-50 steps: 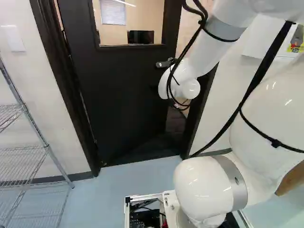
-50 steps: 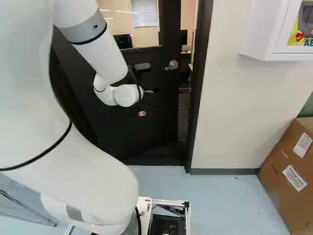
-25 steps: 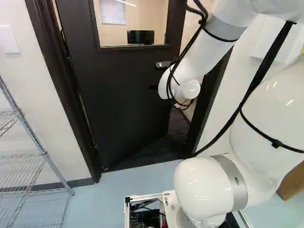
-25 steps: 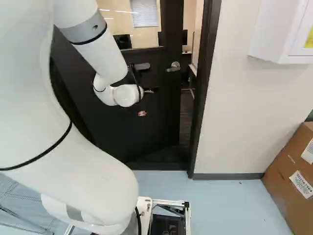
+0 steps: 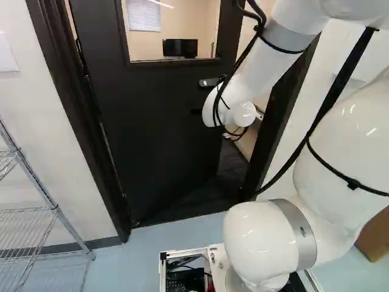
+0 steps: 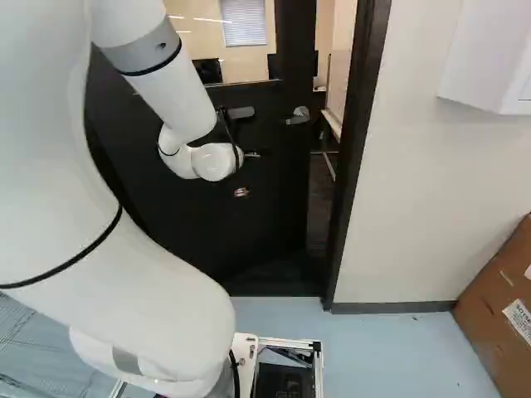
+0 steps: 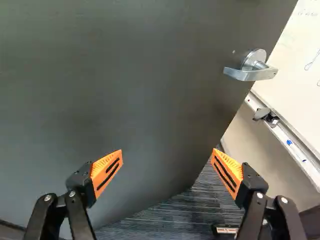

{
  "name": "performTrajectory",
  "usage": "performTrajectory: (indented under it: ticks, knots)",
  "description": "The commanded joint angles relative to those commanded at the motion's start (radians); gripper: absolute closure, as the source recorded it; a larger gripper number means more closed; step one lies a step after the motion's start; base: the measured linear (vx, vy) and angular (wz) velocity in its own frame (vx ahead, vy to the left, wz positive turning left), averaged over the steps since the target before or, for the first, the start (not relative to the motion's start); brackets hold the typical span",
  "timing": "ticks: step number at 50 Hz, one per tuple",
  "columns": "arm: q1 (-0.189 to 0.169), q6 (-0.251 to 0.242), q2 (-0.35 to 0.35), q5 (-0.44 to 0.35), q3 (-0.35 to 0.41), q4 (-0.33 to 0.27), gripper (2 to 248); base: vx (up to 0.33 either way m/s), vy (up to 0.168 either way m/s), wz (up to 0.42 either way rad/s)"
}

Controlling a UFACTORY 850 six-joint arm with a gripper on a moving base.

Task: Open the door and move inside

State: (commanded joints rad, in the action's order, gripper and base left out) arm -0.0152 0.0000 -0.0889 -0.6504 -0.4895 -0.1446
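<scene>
Nearest, the gripper (image 7: 167,156) stood wide open in front of the door (image 7: 125,95), holding nothing. The door was ajar; pushing it wider seemed the present step, and next the base (image 5: 184,252) should follow through. Beyond the door, whiteboard (image 7: 299,85) writing was unreadable.

"What's ahead of me?"
"The door (image 5: 152,134), with a shelf (image 5: 41,210) to its left."
"And to its right I have a box (image 6: 498,311) on the floor (image 6: 390,356), a cabinet (image 6: 485,62) above it on the wall (image 6: 398,207)."
"Behind the door?"
"I see a monitor (image 5: 180,47), and a whiteboard (image 7: 300,60) past the handle (image 7: 250,74)."
</scene>
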Motion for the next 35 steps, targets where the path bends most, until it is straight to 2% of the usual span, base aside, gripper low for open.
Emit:
performTrajectory:
  ticks: [35]
  knots:
    - [0.0, 0.0, 0.0, 0.0, 0.0, 0.0, 3, 0.102, 0.046, -0.012]
